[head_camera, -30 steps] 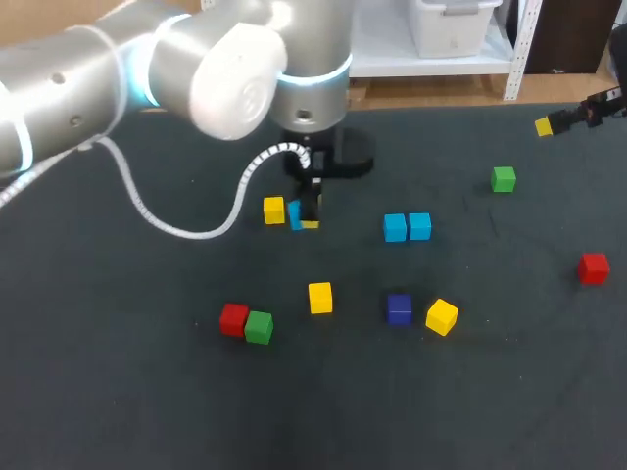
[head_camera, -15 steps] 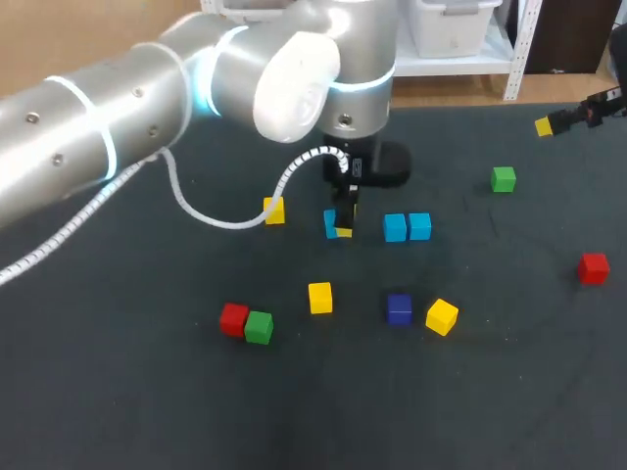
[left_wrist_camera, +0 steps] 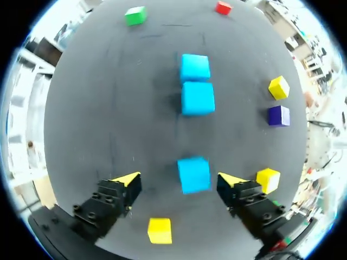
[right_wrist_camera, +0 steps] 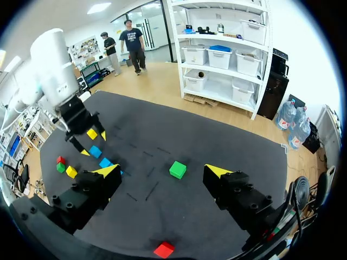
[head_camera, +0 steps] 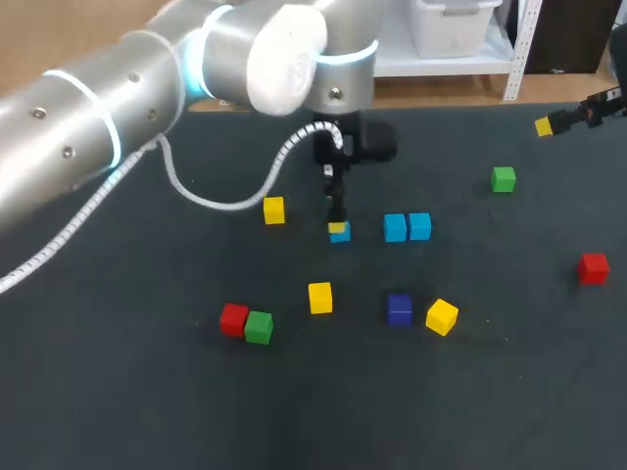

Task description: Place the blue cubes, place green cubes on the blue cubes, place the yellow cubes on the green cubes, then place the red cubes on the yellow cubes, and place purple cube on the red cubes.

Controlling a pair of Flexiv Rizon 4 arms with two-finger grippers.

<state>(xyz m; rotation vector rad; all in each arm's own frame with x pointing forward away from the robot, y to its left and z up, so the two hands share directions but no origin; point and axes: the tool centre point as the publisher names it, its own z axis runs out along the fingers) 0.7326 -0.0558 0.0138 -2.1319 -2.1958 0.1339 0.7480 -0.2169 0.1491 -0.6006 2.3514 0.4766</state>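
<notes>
My left gripper (left_wrist_camera: 179, 179) hangs open just above the table, and a blue cube (left_wrist_camera: 193, 174) lies between its fingers without touching them. In the head view the same blue cube (head_camera: 341, 237) sits under that gripper (head_camera: 338, 221). Ahead of it two more blue cubes (left_wrist_camera: 198, 98) (left_wrist_camera: 194, 67) stand side by side, seen together as a blue pair (head_camera: 407, 226) to the right. My right gripper (right_wrist_camera: 162, 170) is open and empty, high over the table's far right, where only one yellow tip (head_camera: 544, 126) shows. A green cube (right_wrist_camera: 177, 169) lies below it.
Scattered cubes: green (head_camera: 504, 179) far right, red (head_camera: 593, 267) near the right edge, yellow (head_camera: 274, 210) left of my left gripper, yellow (head_camera: 320, 297), purple (head_camera: 399, 308) and yellow (head_camera: 442, 316) in the middle, red (head_camera: 234, 318) touching green (head_camera: 259, 326) front left.
My left gripper carried the blue cube to the right, towards the blue pair, then opened. The cube now rests on the table. The right arm has not moved.
</notes>
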